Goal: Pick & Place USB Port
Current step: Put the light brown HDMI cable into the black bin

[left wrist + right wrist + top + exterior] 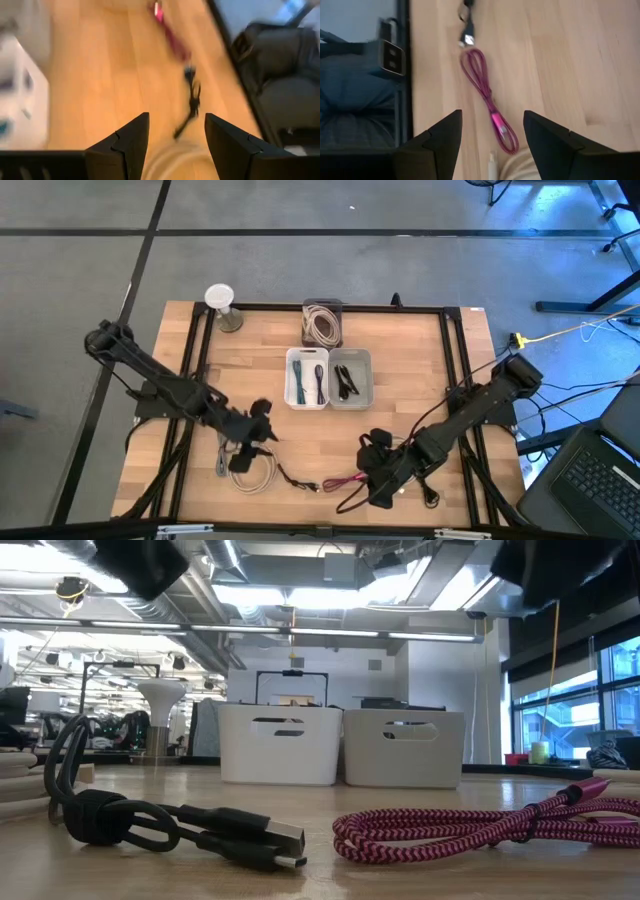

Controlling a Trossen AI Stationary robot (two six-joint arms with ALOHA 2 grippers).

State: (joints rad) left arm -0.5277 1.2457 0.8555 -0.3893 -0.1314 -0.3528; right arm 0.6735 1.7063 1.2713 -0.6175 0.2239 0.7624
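Several loose USB cables lie flat on the wooden table near its front edge. Among them are a coiled white cable [256, 477], a bundled black cable [150, 825] with a metal USB plug [285, 837], and a magenta braided cable [485, 87]. My left gripper [175, 120] hangs open over the white coil [172, 161], with the black cable [192, 100] farther off ahead of it. My right gripper [492, 117] hangs open over the magenta cable [345, 485]. Neither gripper touches a cable.
A white bin and a grey bin with cables inside stand side by side at mid table. A dark bin [322, 323] of white cables stands behind them, and a white stand [222, 306] is at the far left. A black metal frame [455, 360] rims the table.
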